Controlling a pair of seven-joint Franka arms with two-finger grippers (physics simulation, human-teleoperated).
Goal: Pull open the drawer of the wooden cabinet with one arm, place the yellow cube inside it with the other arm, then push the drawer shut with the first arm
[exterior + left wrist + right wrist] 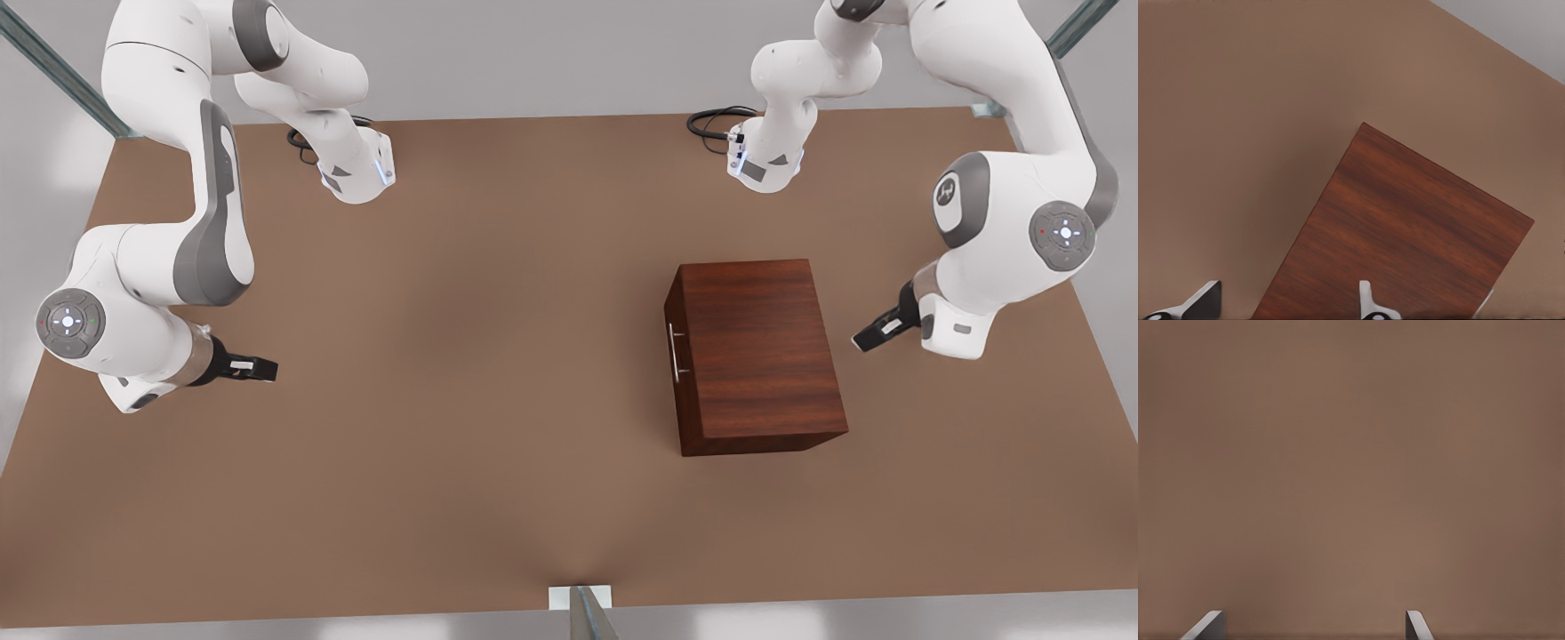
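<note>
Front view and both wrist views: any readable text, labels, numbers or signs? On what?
No readable words or numbers anywhere.
White emblem on an arm's grey joint cap: a mark, not legible text.
Cabinet and table: plain, unmarked.

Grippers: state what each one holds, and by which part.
Nothing is held. The left gripper hangs open beside the cabinet; the right gripper waits open over bare table.
</note>
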